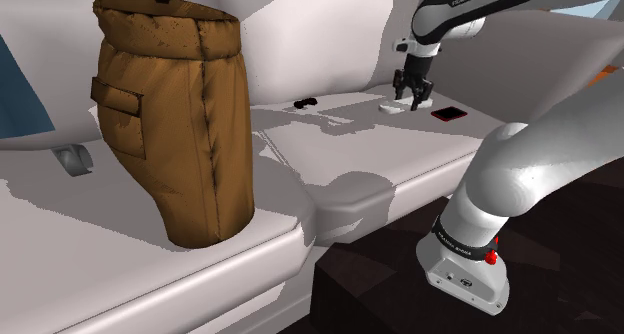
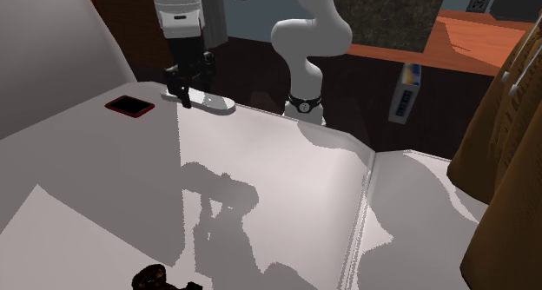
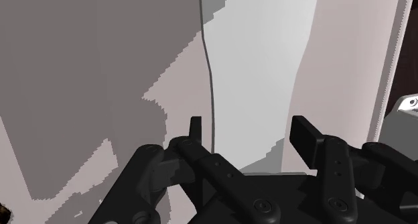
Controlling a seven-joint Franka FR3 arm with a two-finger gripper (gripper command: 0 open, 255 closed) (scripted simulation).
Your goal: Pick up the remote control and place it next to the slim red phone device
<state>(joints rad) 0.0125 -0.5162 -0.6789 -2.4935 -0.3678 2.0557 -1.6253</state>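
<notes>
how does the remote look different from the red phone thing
Colour: the remote is plain whitish grey; the phone has a black face with a red rim. Shape: the remote is long and narrow with rounded ends; the phone is a rectangle with squarer corners. Position: the remote lies right under the open gripper; the phone lies off to one side of it. Both lie flat on the pale surface.

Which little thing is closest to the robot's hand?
The long white remote control, right under the open black gripper. The flat red-edged black phone lies beside it; the small black object sits farthest.
</notes>
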